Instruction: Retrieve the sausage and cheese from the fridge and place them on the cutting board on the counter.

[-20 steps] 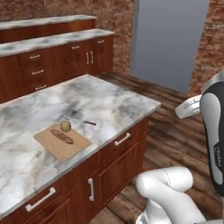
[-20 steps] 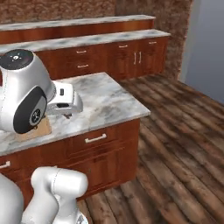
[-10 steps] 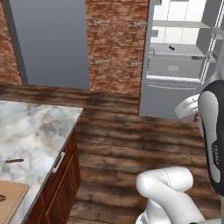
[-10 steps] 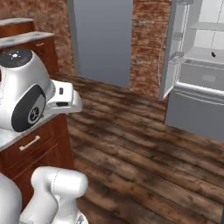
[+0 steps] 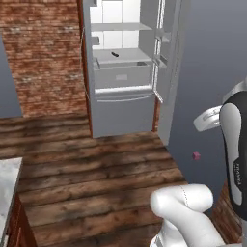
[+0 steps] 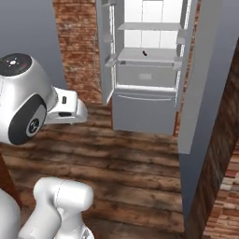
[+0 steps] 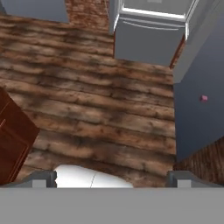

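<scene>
1. The fridge (image 5: 126, 72) stands with both doors swung open, in the upper centre of the left base view and the upper centre-right of the right base view; its white interior, grey shelves and a drawer are exposed.
2. The sausage (image 5: 115, 54) is a small dark link lying on a middle shelf, above the drawer. In the right base view it sits at upper centre (image 6: 145, 53), set slantwise on the shelf rather than square to the shelf's front edge.
3. The cheese cannot be made out inside the fridge in these views.
4. The gripper (image 7: 113, 177) shows at the bottom edge of the hand view, its two finger tips (image 7: 43, 178) standing far apart at lower left and lower right, so the jaws are spread and hold nothing. It looks down on the plank floor (image 7: 96, 109), with the fridge's lower front at the top of the frame.
5. Governing relation: the sausage lies well ahead of and above the gripper, across a stretch of bare floor. Judged from this, the base must close on the fridge and the hand must rise to shelf level before any grasp.
6. The slim link would best be taken across its short width, jaws crosswise to its slanted long axis.
7. A corner of the counter (image 5: 8, 185) shows at the lower left of the left base view, well apart from the fridge.
</scene>
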Motion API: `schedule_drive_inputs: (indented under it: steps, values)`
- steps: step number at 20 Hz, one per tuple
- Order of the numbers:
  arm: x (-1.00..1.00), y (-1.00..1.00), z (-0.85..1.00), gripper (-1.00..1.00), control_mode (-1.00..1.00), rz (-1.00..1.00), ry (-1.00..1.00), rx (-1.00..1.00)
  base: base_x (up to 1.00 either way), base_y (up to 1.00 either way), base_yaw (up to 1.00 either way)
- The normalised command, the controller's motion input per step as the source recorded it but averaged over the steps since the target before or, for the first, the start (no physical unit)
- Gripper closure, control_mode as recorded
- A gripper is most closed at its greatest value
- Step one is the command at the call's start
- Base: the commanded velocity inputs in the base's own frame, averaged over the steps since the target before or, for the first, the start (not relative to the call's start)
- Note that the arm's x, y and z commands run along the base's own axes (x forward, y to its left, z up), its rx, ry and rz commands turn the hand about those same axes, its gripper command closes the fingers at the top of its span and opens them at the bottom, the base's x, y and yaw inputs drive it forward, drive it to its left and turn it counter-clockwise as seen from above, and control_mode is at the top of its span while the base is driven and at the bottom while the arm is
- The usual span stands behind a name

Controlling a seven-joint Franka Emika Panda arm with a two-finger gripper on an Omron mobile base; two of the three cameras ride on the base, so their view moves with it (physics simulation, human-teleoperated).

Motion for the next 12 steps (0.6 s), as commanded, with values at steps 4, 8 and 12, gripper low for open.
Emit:
schedule_drive_inputs:
  steps: [4, 8, 12]
  values:
    - [0.0, 0.0, 0.0, -1.0, 1.0, 0.0, 0.0, 0.0, 0.81, 0.16, -0.13]
    - [0.0, 0.0, 0.0, -1.0, 1.0, 0.0, 0.0, 0.0, 0.94, 0.26, -0.11]
    - [0.0, 0.0, 0.0, -1.0, 1.0, 0.0, 0.0, 0.0, 1.0, 0.04, -0.03]
